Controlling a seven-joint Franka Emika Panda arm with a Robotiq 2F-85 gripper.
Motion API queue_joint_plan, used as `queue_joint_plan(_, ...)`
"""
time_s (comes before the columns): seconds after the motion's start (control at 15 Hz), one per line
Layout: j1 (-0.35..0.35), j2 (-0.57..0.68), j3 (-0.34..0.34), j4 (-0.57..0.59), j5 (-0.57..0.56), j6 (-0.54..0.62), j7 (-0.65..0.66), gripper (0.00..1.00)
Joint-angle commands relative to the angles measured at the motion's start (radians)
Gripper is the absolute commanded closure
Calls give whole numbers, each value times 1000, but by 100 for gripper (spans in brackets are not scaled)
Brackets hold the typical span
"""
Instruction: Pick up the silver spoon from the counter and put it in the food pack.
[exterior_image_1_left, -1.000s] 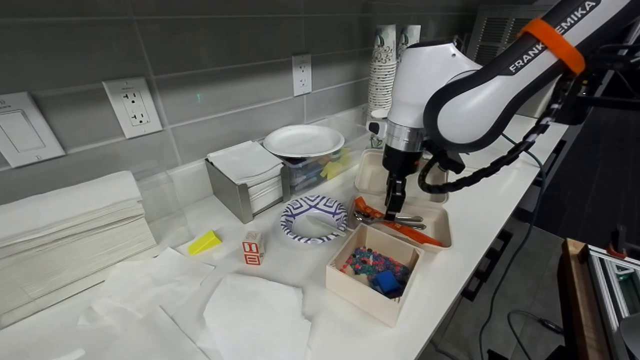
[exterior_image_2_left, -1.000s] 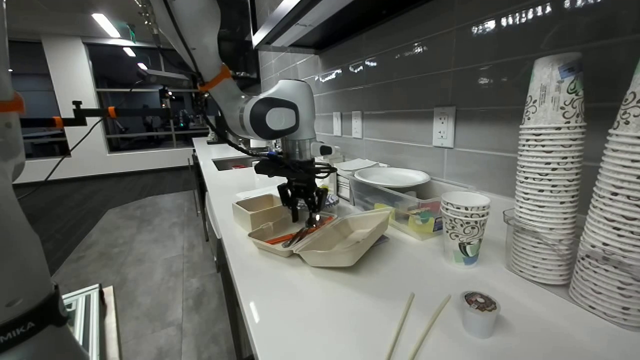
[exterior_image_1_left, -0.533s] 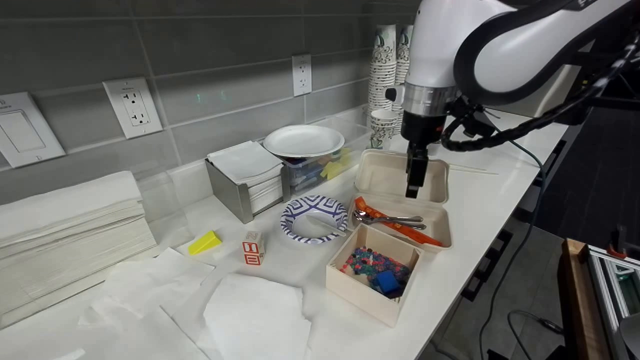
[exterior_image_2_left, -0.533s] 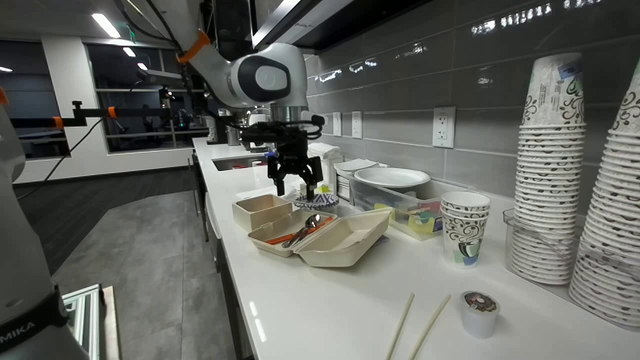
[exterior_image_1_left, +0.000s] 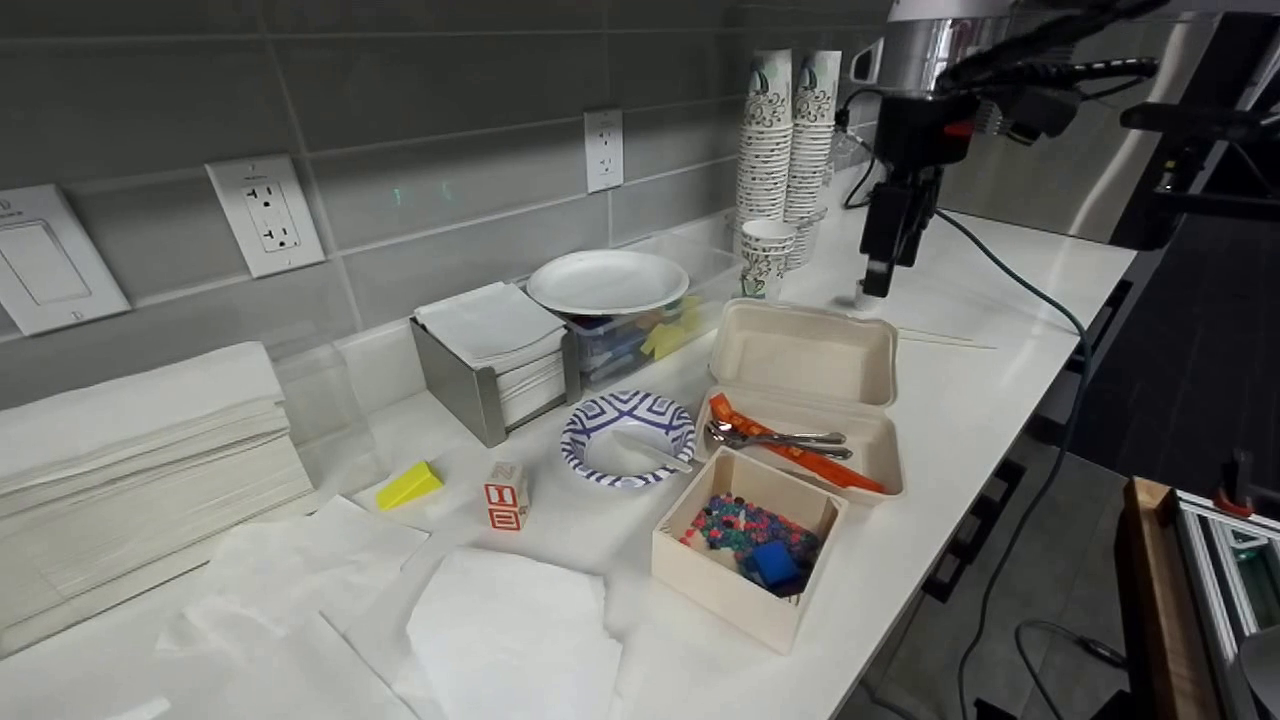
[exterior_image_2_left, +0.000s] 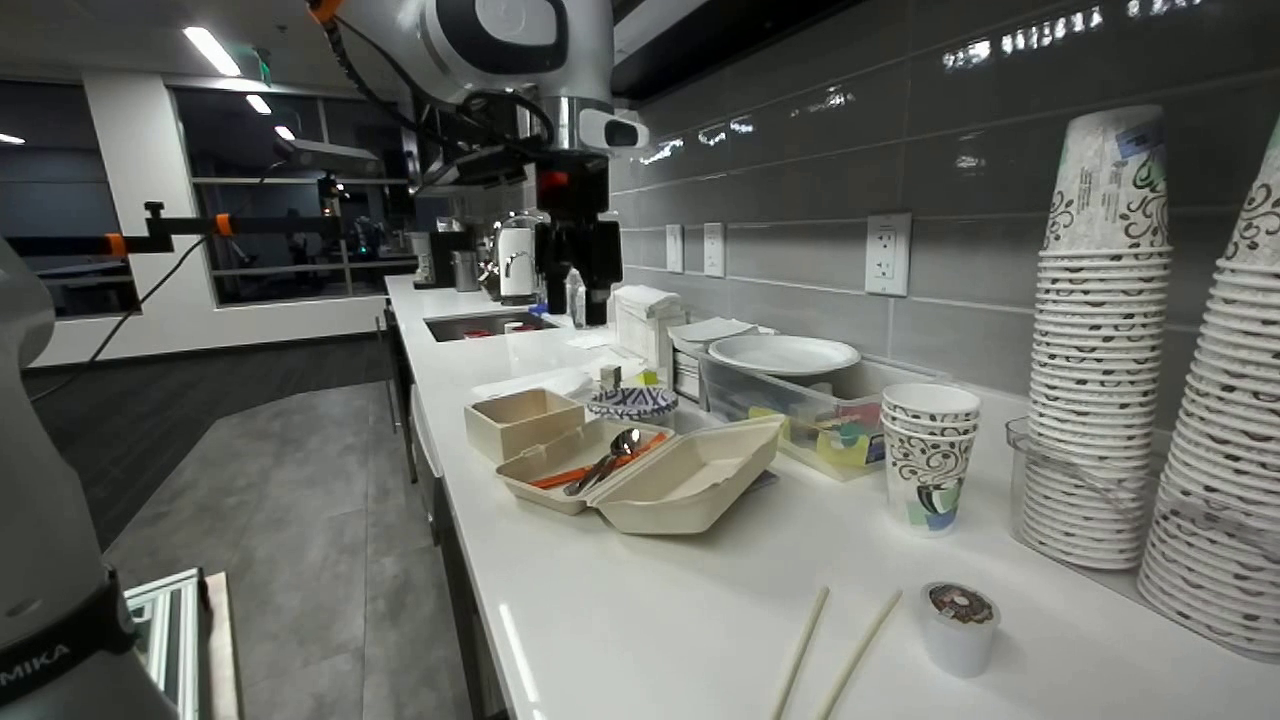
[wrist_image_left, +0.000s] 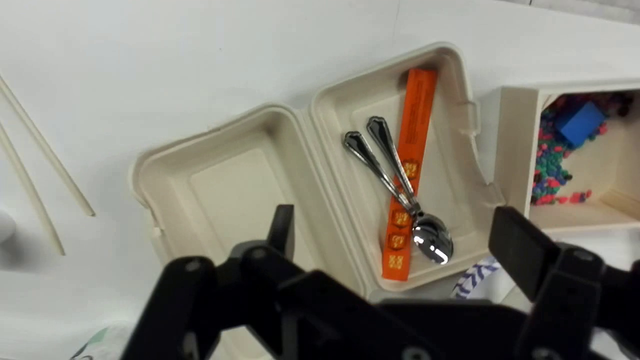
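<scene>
The food pack (wrist_image_left: 450, 155), a tan clamshell box, lies open on the counter in the wrist view and both exterior views. Inside its tray the silver spoon (wrist_image_left: 432, 237) rests with another spoon of the same look, their handles crossing and bowls overlapping, on top of an orange packet (wrist_image_left: 419, 107). Which of the two is the task's spoon I cannot tell. High above the box hangs my gripper (wrist_image_left: 400, 230), fingers spread wide with nothing held between them. In the exterior views the gripper (exterior_image_1_left: 876, 283) (exterior_image_2_left: 577, 310) is well off the counter.
Beside the pack stands a square box (exterior_image_1_left: 740, 610) with colourful bits and a blue block. Nearby are a patterned bowl (exterior_image_1_left: 628, 440), a clear bin (exterior_image_2_left: 800, 420) topped by plates, paper cups (exterior_image_2_left: 930, 455), two chopsticks (exterior_image_2_left: 860, 655) and a small pod (exterior_image_2_left: 958, 630).
My gripper has risen from the pack's tray and swung away, up over the lid side. Both spoons have stayed lying in the tray.
</scene>
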Motion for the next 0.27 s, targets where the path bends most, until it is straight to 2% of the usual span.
queue_joint_plan(0.0,-9,-14,-5,5,3,-2,15,0)
queue_joint_plan(0.2,-17,-29,-10,5,6,-2,34,0)
